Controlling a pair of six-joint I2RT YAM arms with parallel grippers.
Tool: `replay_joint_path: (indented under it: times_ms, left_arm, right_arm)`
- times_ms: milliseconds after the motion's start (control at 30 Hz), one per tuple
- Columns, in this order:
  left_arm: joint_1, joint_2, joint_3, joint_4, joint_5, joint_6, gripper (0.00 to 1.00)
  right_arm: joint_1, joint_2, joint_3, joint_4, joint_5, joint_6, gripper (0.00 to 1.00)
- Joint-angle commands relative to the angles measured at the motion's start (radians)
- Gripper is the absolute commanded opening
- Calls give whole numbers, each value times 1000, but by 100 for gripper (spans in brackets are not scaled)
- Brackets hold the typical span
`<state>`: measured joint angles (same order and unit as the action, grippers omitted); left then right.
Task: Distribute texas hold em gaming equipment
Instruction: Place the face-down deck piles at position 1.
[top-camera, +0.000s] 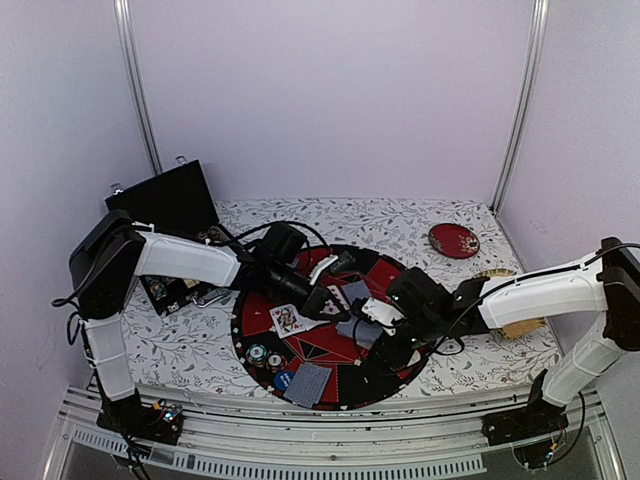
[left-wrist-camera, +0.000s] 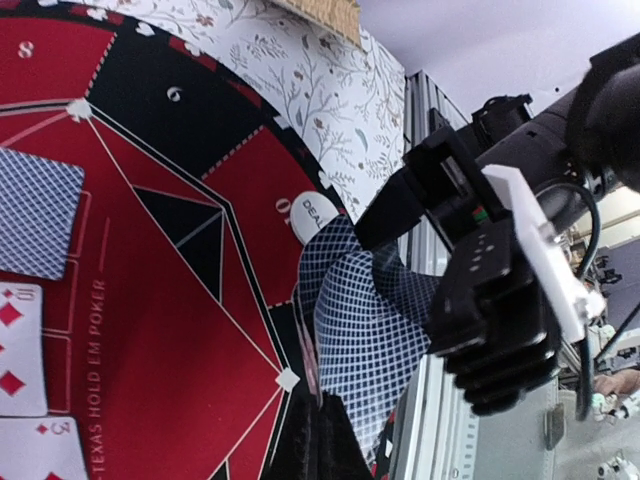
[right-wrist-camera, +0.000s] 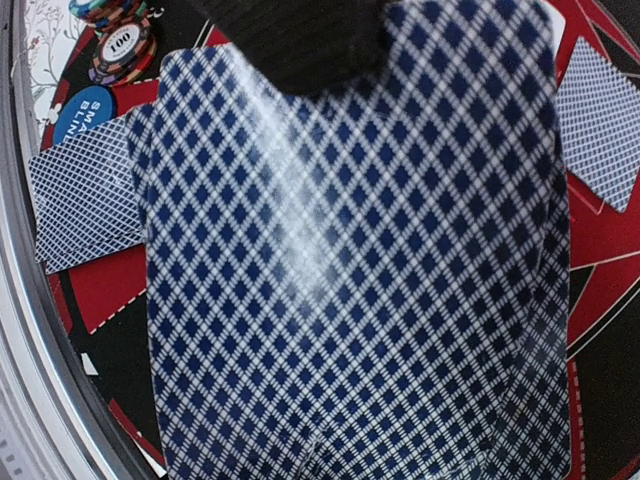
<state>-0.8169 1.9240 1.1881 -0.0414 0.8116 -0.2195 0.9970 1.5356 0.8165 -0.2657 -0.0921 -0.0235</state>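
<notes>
Fingers (left-wrist-camera: 312, 455) of left gripper (top-camera: 328, 300) pinched shut on a blue-backed card (left-wrist-camera: 365, 330), held bent over the round poker felt (top-camera: 322, 350), just toward 3 o'clock from centre. Right gripper (top-camera: 385, 335) meets the card's far edge. Card hides its jaws, so cannot tell its grip. Chips (top-camera: 262, 355) at 8 o'clock. White dealer button (left-wrist-camera: 312, 215) just beside card.

Chips (top-camera: 266, 356) lie behind button disc (top-camera: 284, 380).
</notes>
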Motion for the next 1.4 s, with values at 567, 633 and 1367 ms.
replay_joint_path:
  times_ms: [567,633,1367]
  left_arm:
    - [-48,110,-52,51,73,49,0]
    - [-48,115,-50,51,72,53,0]
    - [-68,143,-17,71,66,1,0]
  right_arm:
    - [153,148,13,125,146,294,94]
    - [153,138,6,115,144,296,99]
    - [141,-177,11,-177,51,304,99]
